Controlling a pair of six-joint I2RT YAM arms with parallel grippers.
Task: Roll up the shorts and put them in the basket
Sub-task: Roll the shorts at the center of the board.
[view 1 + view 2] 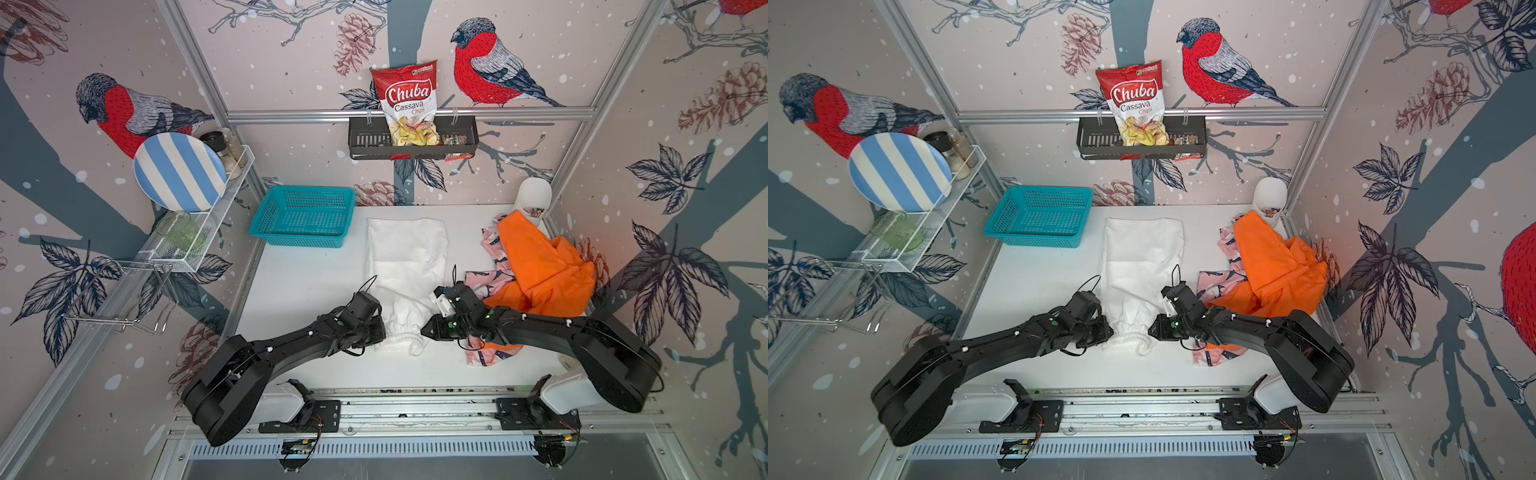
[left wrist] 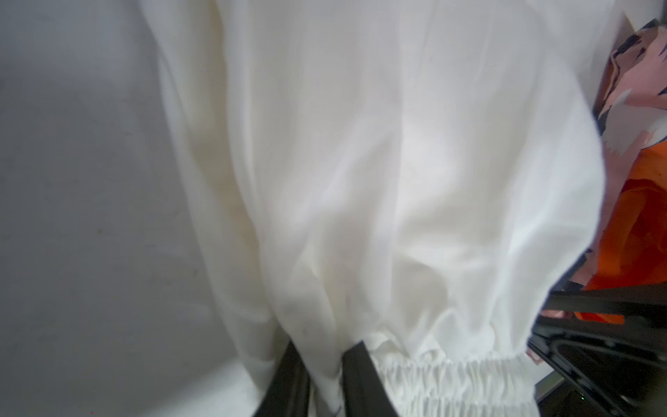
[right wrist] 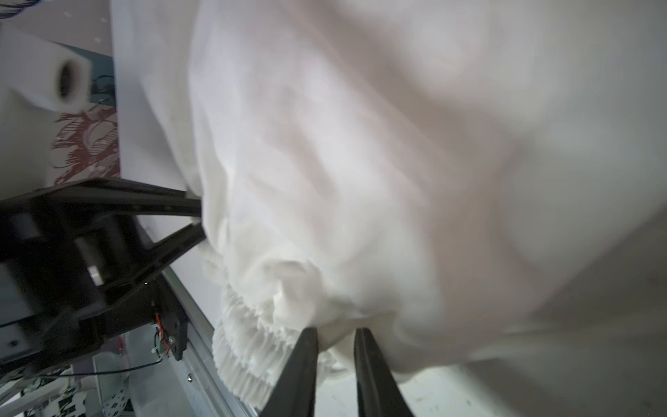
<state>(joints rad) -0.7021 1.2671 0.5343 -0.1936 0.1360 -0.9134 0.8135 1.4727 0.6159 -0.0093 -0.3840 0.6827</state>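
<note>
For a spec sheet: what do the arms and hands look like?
The left arm and right arm are black on white bases, with green and white dots and black cable loops. The left hand and right hand have slim, tapering black fingers.

"Chuba Cassava Chips" on bag

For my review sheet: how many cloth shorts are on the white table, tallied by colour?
Plain white cloth shorts: 1
Bright orange cloth shorts: 1
Pink cloth shorts with navy-and-white shapes: 1
Total: 3
</note>
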